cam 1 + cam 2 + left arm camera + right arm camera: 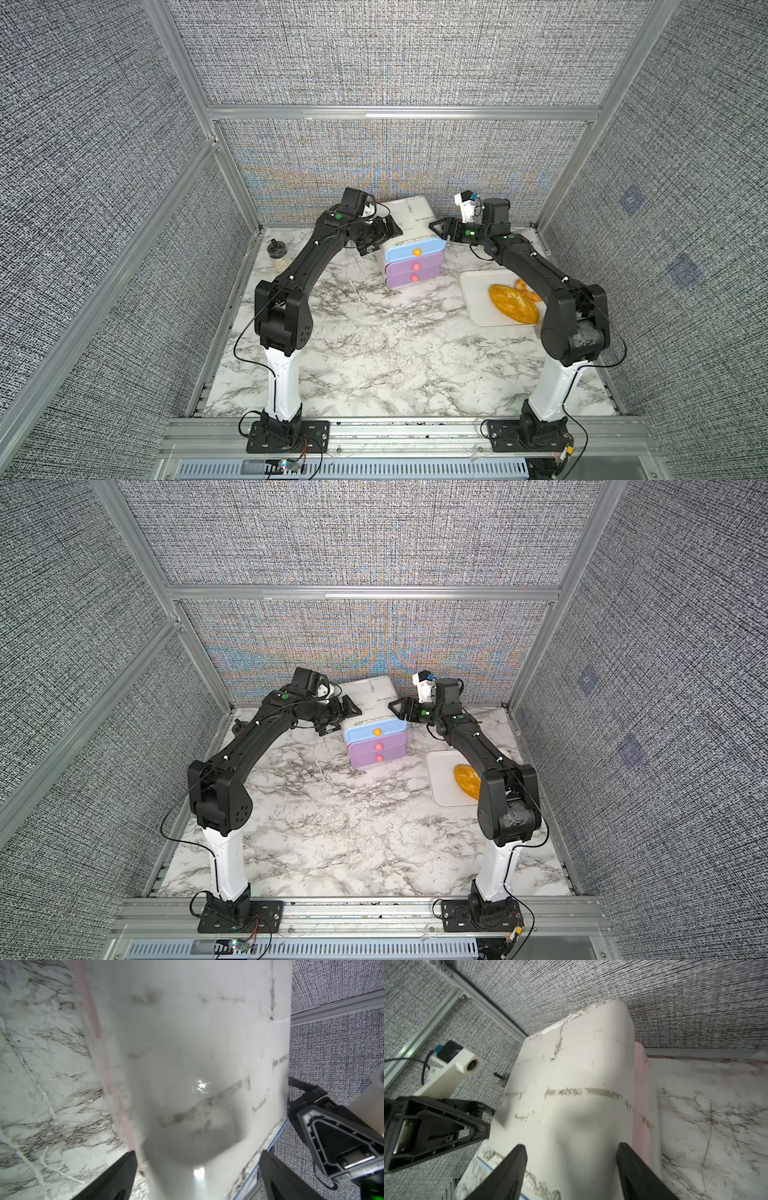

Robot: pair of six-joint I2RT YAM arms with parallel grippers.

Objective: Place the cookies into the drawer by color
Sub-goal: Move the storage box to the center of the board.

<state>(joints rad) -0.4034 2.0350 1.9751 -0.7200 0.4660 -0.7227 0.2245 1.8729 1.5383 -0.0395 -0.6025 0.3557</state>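
Observation:
The drawer (415,259) (376,739) is a small white cabinet at the back middle of the marble table, with a light blue front above two purple ones, all looking pushed in. My left gripper (379,237) (198,1152) stands open at the cabinet's upper left edge, and the white body (187,1043) fills the space between its fingers. My right gripper (441,230) (571,1145) is open at the upper right edge, again with the white body (571,1084) between the fingers. No cookies show in any view.
A flat white tray (478,299) lies at the right with an orange loaf (513,303) and a ring pastry (525,289). A small jar with a black lid (276,255) stands at the back left. The fabric back wall is close behind the cabinet.

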